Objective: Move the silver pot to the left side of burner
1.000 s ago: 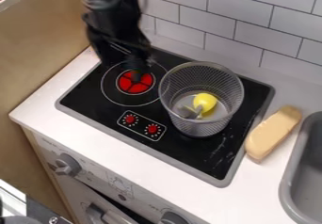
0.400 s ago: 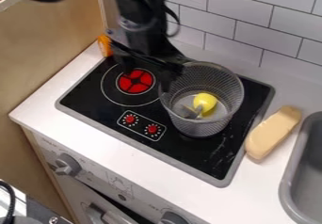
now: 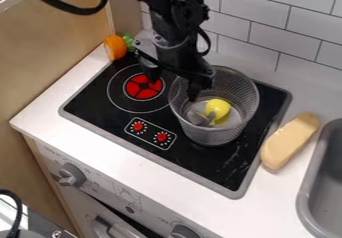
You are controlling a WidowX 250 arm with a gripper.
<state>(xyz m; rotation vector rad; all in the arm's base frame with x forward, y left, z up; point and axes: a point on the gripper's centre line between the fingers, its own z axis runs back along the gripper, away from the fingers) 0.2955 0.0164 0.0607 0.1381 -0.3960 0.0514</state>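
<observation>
While the brown panel [image 3: 53, 77] at the left runs out of view, the stove front [image 3: 127, 194] is cut off at the near edge; at the counter's far left corner sits an orange, green-topped object [image 3: 115, 48], its exact kind unclear; right of it lies the black cooktop [image 3: 90, 99] with its red left burner [image 3: 143, 87]; from the far edge the arm [image 3: 175, 44] slants down, and its gripper [image 3: 173, 82] points downward, fingers apart, one over the left burner, the other over the opening of the silver mesh pot [image 3: 217, 133]; contact with the rim is hard to judge.

The pot stands upright on the cooktop's right side, hiding the surface beneath; inside are a yellow rounded item [image 3: 218, 107] and something grey [image 3: 196, 117], unidentifiable; farther right, a tan loaf-shaped piece [image 3: 289, 140] lies on the white counter [image 3: 267, 209] beside the grey sink [image 3: 307, 197], partly cut off; white tiles [image 3: 277, 29] line the far wall.
</observation>
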